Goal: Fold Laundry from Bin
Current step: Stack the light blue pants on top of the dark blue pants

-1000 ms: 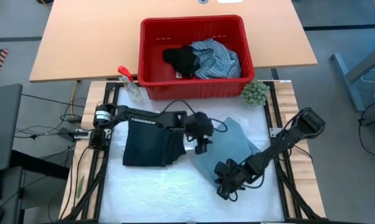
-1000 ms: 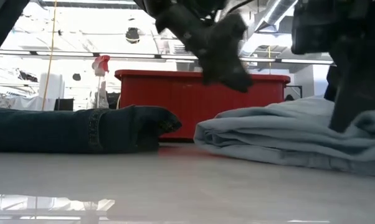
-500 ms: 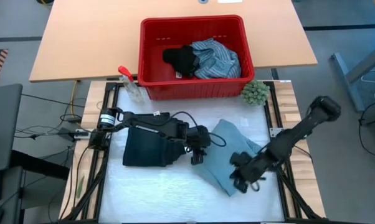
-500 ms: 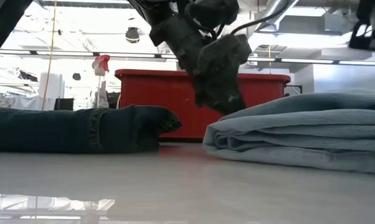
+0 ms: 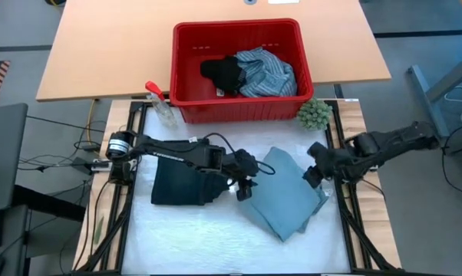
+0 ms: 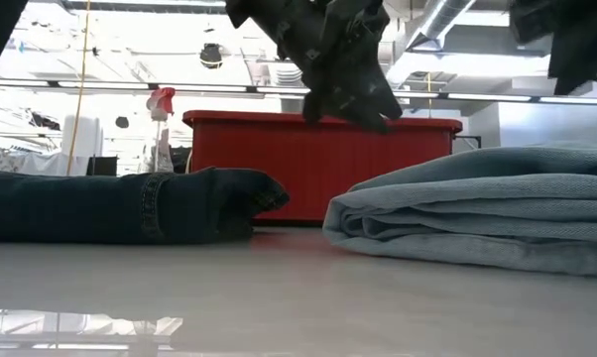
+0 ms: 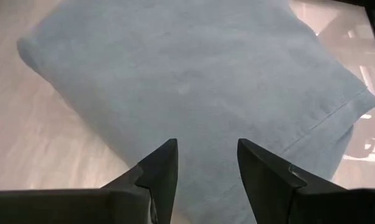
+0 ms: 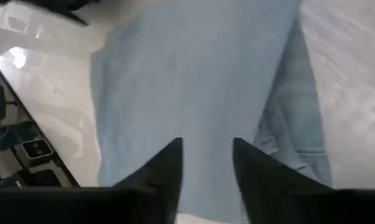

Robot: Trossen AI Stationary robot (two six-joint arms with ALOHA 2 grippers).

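Now the light blue jeans (image 5: 287, 192) are folded flat on the white table (image 5: 177, 230).
A dark navy piece (image 5: 181, 182) is laid beside them, and more laundry is kept in the red bin (image 5: 239, 34). Both the left gripper (image 5: 245, 186) and right gripper (image 5: 314, 175) are held above the jeans, fingers apart, nothing gripped.

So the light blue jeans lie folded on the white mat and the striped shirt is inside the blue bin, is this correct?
Not quite: the bin is red, not blue, as the high view shows. The light blue jeans do lie folded on the white mat, and the striped shirt is inside the bin.
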